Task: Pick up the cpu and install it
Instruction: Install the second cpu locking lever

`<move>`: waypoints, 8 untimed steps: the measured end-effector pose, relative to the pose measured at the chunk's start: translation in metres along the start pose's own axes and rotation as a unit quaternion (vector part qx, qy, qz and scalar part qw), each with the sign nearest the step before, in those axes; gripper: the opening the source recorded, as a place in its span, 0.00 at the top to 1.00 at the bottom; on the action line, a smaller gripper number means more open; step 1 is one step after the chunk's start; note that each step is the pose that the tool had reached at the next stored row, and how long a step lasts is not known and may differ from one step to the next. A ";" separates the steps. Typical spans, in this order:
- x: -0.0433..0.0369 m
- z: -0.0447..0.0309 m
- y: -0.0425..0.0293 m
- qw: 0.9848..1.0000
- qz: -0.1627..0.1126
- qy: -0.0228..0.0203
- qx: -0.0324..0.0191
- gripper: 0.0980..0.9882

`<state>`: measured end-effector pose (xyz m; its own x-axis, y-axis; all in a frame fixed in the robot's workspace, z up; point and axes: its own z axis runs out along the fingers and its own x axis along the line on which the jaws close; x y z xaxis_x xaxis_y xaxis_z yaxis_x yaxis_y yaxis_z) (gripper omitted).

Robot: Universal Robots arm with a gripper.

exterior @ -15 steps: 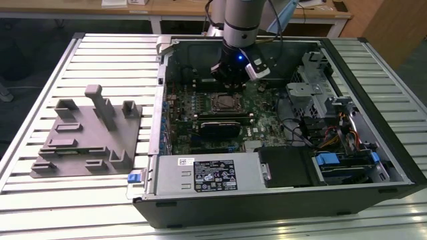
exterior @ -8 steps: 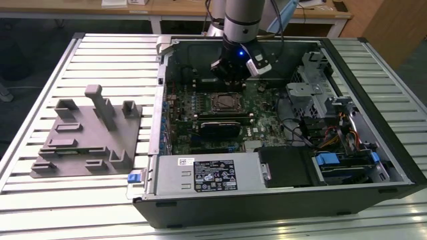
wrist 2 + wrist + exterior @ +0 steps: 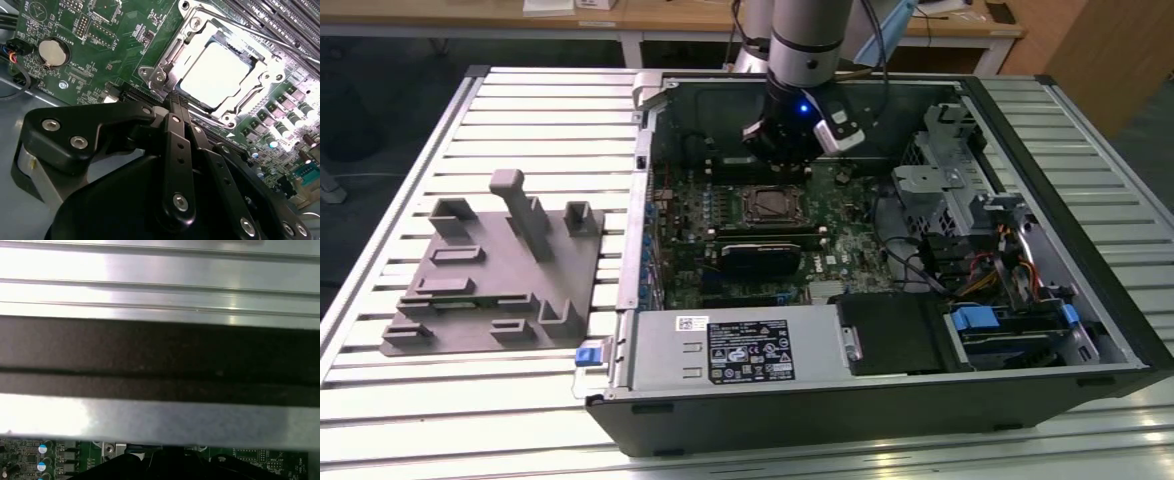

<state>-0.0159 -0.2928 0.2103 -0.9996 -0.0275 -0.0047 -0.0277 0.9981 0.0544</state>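
The arm reaches straight down into the open black computer case point(image 3: 1067, 330). Its black gripper point(image 3: 176, 102), fingers together and empty, hovers just beside the silvery square cpu point(image 3: 216, 74), which is seated in the metal socket frame point(image 3: 159, 76).

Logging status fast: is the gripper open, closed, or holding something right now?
Gripper: closed, holding nothing visible; the cpu sits in the socket frame.

Second wrist view: cpu point(image 3: 216, 75) is sitting flat inside the metal socket frame point(image 3: 161, 74), silvery top glaring under the light. Gripper point(image 3: 176, 102) is hovering just beside the frame's near edge, black linkage filling the foreground (jaws look closed together, holding nothing). Coin cell battery point(image 3: 53, 52) is sitting on the green motherboard point(image 3: 107, 60), well apart.
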 end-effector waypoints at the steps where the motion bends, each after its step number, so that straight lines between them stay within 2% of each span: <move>1: -0.0001 0.0000 -0.0001 1.000 0.000 0.000 0.000 0.99; 8: -0.0009 -0.0002 -0.0030 1.000 0.000 0.000 0.000 0.99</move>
<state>-0.0150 -0.2957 0.2103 -0.9996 -0.0275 -0.0047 -0.0277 0.9981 0.0543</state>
